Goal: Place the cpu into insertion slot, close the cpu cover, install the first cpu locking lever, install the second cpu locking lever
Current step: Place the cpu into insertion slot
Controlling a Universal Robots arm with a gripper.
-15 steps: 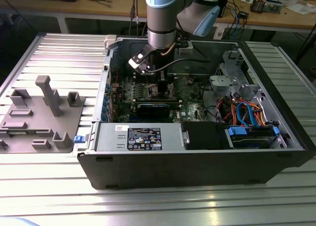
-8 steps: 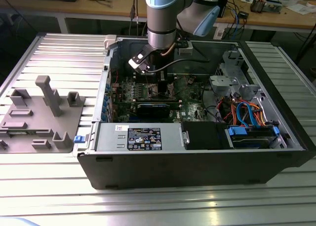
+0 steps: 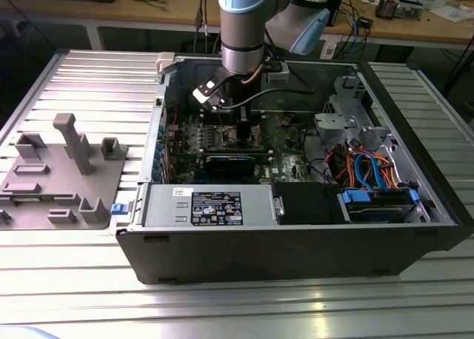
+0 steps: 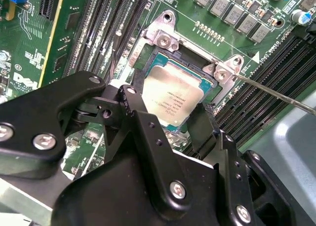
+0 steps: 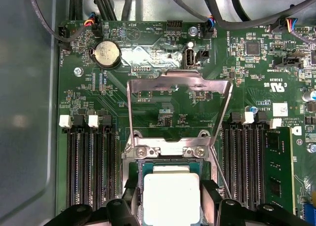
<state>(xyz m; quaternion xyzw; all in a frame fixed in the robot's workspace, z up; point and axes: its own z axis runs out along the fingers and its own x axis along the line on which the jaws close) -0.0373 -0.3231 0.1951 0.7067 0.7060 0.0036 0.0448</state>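
Inside the open computer case (image 3: 415,206), my gripper (image 3: 229,111) reaches down over the motherboard's socket. In both wrist views the cpu (image 4: 173,95) (image 5: 171,196), a flat square chip with a silver-grey top, lies level in the insertion slot (image 4: 148,63). The black fingers (image 4: 129,105) (image 5: 131,199) are part open around it, not gripping it. The cpu cover (image 5: 178,81), a thin silvery frame with a square window, stands swung up from its hinge beyond the socket. A thin wire locking lever (image 4: 276,94) (image 5: 220,174) sticks out raised beside the socket.
Memory slots (image 5: 91,162) (image 5: 242,162) flank the socket, with a module (image 5: 277,171) further out. Cables (image 5: 123,4) run along the board's far edge. A power supply (image 3: 207,206) and drive bay (image 3: 378,198) line the case front. A grey fixture (image 3: 63,172) sits at the exterior view's left.
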